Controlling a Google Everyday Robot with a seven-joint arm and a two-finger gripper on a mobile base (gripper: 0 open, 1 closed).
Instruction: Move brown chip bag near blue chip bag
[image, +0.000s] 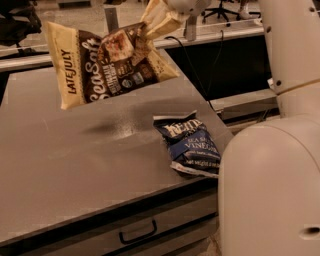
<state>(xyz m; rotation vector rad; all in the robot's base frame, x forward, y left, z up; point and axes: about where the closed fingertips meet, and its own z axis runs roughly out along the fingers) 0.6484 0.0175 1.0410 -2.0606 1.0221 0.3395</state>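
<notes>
My gripper (148, 30), top center, pinches one end of the brown chip bag (102, 67) above the gray table (60, 165); the blue chip bag (190, 145) lies below-right.

Two chip bags: one brown chip bag (107, 67), aloft at upper left, and one blue chip bag (190, 145), right of centre on the one surface (60, 165). One pincer (150, 27), top centre, clamps the brown chip bag. One drawer handle (137, 232), bottom centre.

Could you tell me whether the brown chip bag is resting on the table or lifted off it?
Lifted: the brown chip bag hangs from the gripper, shut on its upper right corner, its shadow on the table below.
</notes>
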